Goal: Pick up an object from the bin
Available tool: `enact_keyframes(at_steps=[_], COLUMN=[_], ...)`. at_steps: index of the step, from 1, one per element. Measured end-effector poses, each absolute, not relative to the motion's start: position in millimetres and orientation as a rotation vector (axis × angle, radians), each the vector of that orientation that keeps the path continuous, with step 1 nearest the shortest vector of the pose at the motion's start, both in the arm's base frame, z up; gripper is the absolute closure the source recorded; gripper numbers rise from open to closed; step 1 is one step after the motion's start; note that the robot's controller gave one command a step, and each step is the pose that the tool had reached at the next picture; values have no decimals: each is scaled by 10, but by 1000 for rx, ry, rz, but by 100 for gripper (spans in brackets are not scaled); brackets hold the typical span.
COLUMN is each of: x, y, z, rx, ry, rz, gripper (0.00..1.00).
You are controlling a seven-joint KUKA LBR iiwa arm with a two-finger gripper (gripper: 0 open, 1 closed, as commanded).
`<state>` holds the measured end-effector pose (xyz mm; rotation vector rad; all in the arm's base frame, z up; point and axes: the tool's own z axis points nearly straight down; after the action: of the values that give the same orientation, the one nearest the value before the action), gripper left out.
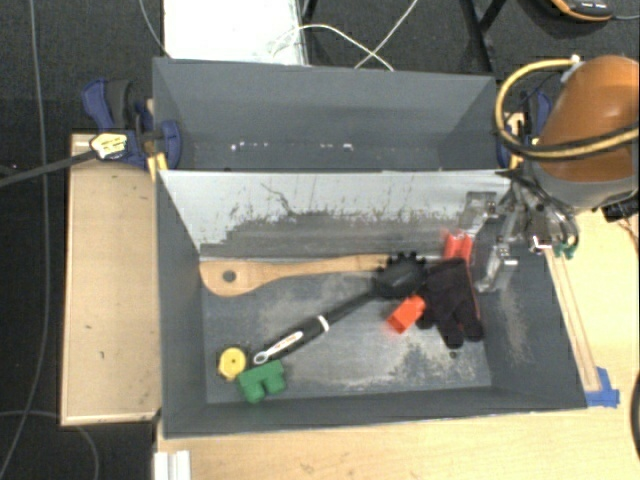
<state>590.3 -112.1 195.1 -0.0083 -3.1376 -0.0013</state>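
Black crumpled cloth (452, 303), the likeliest pick by my judgement, lies on the floor of the grey bin (330, 203) toward its right side, just left of and below my claw (497, 258) as the camera view shows it; its long axis runs from upper left to lower right, nearly parallel to the right wall; it looks soft, matt and folded on itself, possibly a glove, so I expect it to yield and bunch when pinched. Whether my claw is open or closed I cannot tell; nothing visible is held in it. A small red piece (457, 245) sits just beside the claw on its left; an orange block (404, 314) touches the cloth's left edge; the black brush (330, 320) has its head near the cloth's top. Yellow round piece (232, 362) and green block (260, 379) lie well apart to the left; the wooden spoon's handle reaches the brush's head.
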Motion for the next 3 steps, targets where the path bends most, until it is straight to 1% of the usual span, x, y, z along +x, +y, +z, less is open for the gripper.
enact_keyframes(at_steps=[1, 2, 3], x=[5918, 5625, 5426], y=[-1113, -578, -814], z=[2002, 689, 1466], rx=[-1, -270, -543], ry=[-3146, -3131, -3115], rz=[0, -3, 1], gripper=[0, 0, 0])
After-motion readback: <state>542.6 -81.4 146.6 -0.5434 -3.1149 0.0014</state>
